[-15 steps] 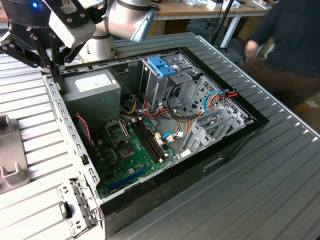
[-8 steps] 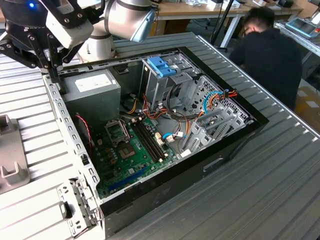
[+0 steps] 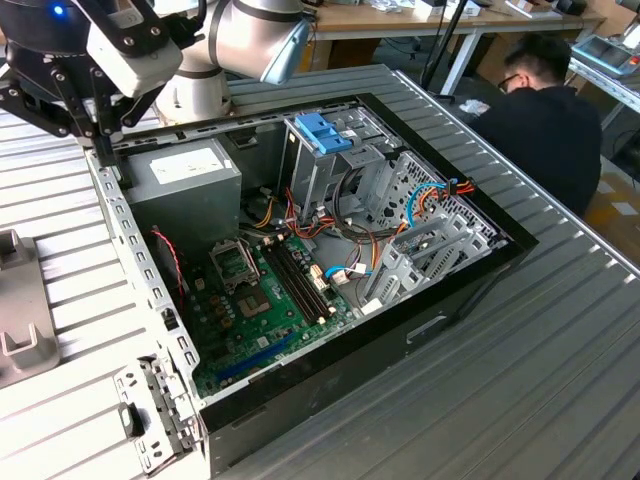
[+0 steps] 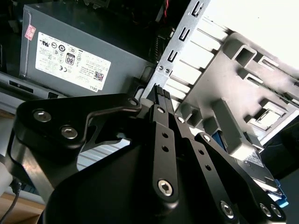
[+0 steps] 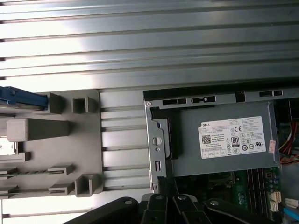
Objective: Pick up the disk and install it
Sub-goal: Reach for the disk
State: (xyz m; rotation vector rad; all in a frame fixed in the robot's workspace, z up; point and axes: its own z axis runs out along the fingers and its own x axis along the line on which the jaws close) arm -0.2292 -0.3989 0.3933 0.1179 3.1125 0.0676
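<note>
The disk shows as a light blue carrier edge (image 5: 21,98) at one end of a grey slotted holder (image 5: 60,140) that lies on the table beside the computer case. The same blue edge (image 4: 279,195) shows past the holder (image 4: 233,93) in the second wrist view. Most of the disk is out of frame. My gripper (image 4: 161,92) is shut with nothing between its fingers. It hangs over the case's rim (image 3: 120,215), beside the power supply (image 5: 224,140). In the exterior view the gripper (image 3: 104,150) is at the upper left, apart from the holder (image 3: 20,300).
The open computer case (image 3: 470,290) lies on a slatted metal table (image 3: 520,400), with a motherboard (image 3: 270,290), cables and a metal drive cage topped by a blue latch (image 3: 325,130). A person (image 3: 545,120) sits at the exterior view's upper right.
</note>
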